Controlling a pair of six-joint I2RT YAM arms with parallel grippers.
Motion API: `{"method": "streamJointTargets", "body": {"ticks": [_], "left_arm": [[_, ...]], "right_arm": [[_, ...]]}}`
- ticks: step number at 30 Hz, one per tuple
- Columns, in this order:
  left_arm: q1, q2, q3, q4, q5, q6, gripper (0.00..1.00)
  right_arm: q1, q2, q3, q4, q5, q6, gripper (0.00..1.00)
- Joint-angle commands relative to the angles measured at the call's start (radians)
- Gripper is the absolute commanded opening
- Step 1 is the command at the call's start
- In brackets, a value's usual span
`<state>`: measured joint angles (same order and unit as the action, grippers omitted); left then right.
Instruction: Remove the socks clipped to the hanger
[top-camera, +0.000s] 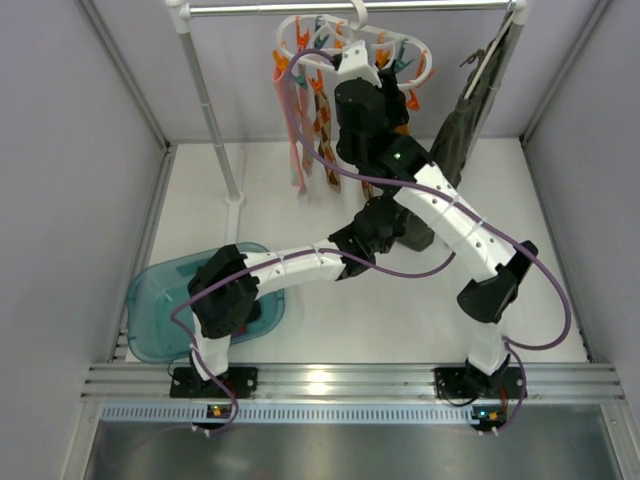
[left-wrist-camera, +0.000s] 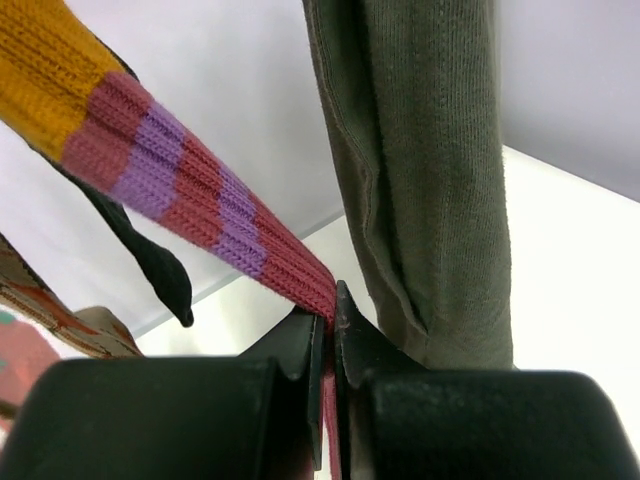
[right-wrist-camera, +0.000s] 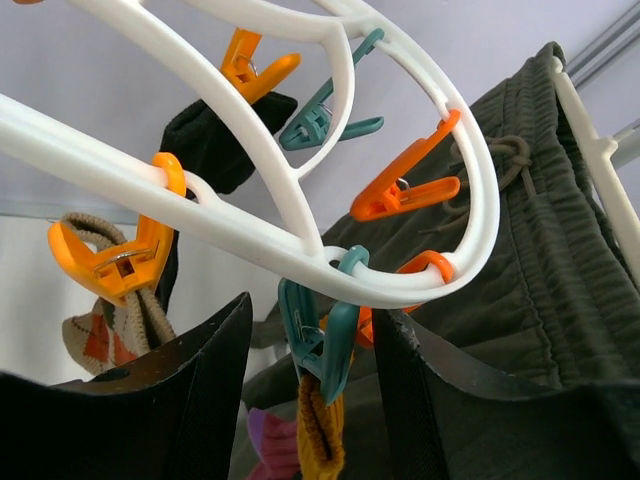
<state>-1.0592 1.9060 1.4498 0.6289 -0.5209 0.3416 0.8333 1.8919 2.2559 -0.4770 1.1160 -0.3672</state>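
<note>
The left hand (left-wrist-camera: 328, 312) is pinching the lower end of a maroon, purple and mustard striped sock (left-wrist-camera: 180, 190); the sock is stretching taut, up and away from the closed jaws, just beside the olive garment (left-wrist-camera: 420, 180); the right hand (right-wrist-camera: 315, 310) is hovering under the white hanger (right-wrist-camera: 250, 235), fingers standing apart on either side of the teal clip (right-wrist-camera: 318, 345) that is gripping the sock's mustard cuff.

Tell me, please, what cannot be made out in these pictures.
- Top view: the left claw lies hidden under the right arm.
- Left wrist view: the clipped end of the striped sock is cut off at the upper-left corner.
- Right wrist view: the right claw and bottom edge hide most of what hangs from the teal clip.
</note>
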Motion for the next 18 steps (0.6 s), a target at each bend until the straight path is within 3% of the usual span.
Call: {"method": "streamJointTargets", "body": {"ticks": [1,5,9,16,18], "left_arm": [[-0.007,-0.053,-0.015,0.014,0.035,-0.029,0.0],[-0.007,-0.067,-0.029,0.014,0.053,-0.047,0.0],[-0.007,-0.074,-0.032,0.014,0.064,-0.055,0.0],[0.002,-0.071,-0.055,0.011,0.079,-0.104,0.0],[0.013,-0.082,-0.083,0.005,0.093,-0.136,0.0]], "right_arm": [[-0.013,0.016,-0.016,0.139,0.054,-0.084,0.49],[-0.019,0.021,-0.033,0.205,0.082,-0.133,0.46],[-0.025,0.01,-0.064,0.276,0.087,-0.18,0.36],[-0.025,-0.002,-0.064,0.229,0.078,-0.153,0.12],[-0.023,-0.02,-0.071,0.192,0.041,-0.093,0.09]]}}
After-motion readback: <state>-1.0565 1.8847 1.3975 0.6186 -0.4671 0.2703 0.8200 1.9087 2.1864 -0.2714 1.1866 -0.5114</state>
